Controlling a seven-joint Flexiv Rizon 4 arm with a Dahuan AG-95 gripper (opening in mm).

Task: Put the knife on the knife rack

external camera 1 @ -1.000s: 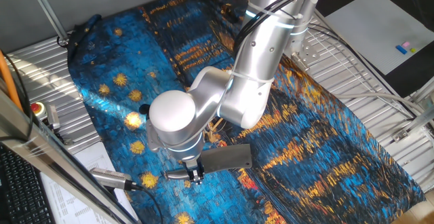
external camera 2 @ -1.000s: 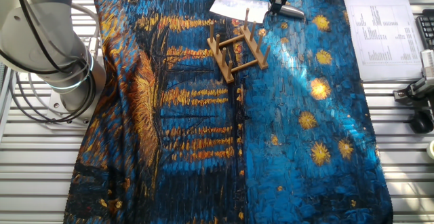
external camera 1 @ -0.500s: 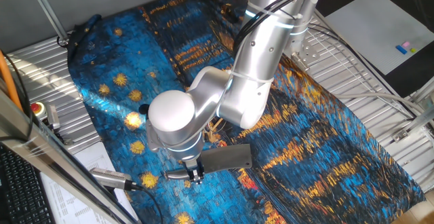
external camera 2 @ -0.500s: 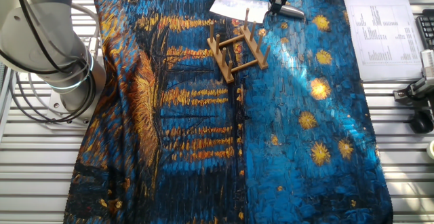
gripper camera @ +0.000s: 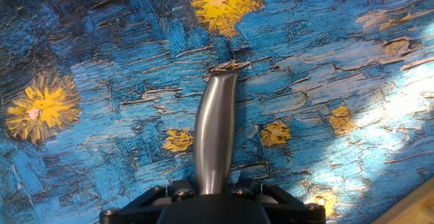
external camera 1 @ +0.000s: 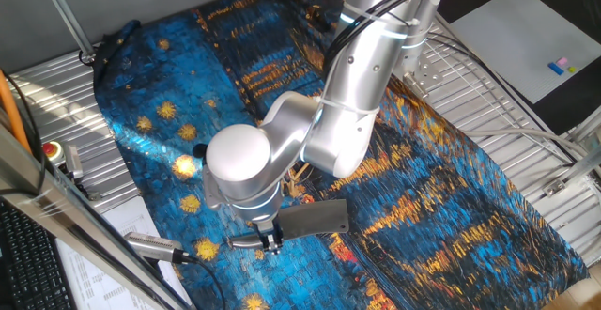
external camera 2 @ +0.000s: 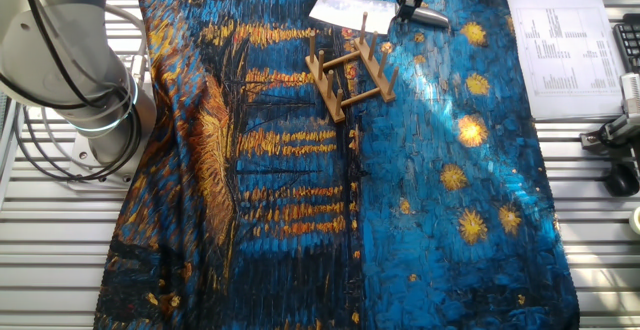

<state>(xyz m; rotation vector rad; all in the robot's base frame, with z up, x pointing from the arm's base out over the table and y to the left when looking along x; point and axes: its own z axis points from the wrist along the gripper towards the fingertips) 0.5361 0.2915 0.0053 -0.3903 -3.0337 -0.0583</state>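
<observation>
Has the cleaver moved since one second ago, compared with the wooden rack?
No. In the other fixed view the cleaver lies at the same spot just behind the wooden rack, and the gripper sits on its handle as before.

Knife (external camera 1: 315,218) lying flat on blue starry cloth, broad grey rectangular blade (external camera 2: 337,10) facing up, rounded silver handle (gripper camera: 214,125) pointing away from blade. Handle sitting between gripper (external camera 2: 408,8) fingers, close to where it meets blade. Knife rack (external camera 2: 350,73) standing upright just beside knife, apart from it, light-brown wood: thin rails, paired upright pegs forming slots, nothing resting in them. One peg overlapping blade edge in other fixed view.
</observation>
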